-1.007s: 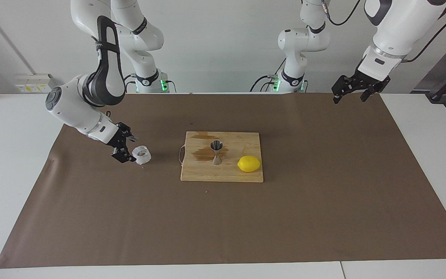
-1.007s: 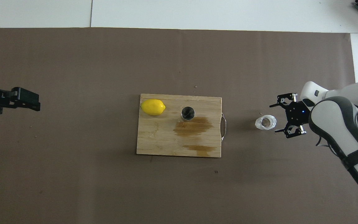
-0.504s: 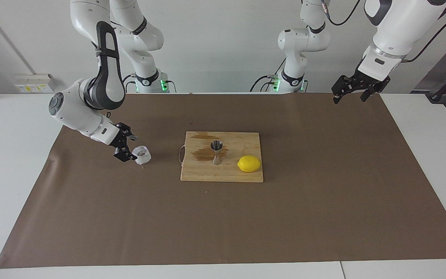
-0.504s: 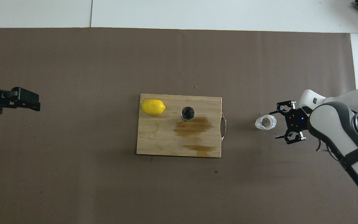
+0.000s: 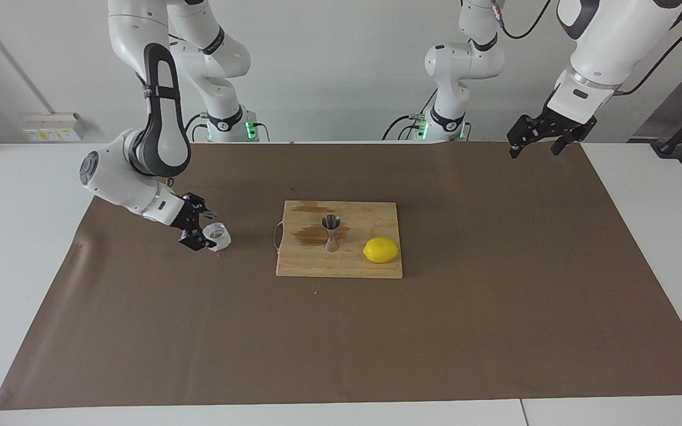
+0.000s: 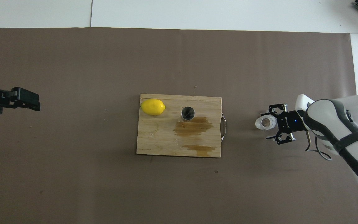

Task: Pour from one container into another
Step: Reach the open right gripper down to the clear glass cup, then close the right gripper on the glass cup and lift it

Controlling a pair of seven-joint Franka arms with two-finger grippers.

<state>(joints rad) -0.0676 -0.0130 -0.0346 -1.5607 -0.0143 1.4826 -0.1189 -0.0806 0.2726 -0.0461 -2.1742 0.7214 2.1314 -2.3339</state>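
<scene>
Closing in on the cup, nothing poured yet.

Right gripper [image 5: 203,232] now edged up against the translucent cup [image 5: 218,236] on the brown mat [image 5: 495,331] toward the right arm's end, jaws spread, not yet clenched; grasp likely next. Steel jigger [image 5: 331,232] upright on the stained cutting board [image 5: 370,269] beside a lemon [image 5: 380,249]. Left gripper [image 5: 535,144] waiting aloft, released. No readable writing.

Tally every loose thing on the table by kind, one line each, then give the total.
Translucent cup: 1
Steel jigger: 1
Lemon: 1
Wooden cutting board: 1
Total: 4
</scene>
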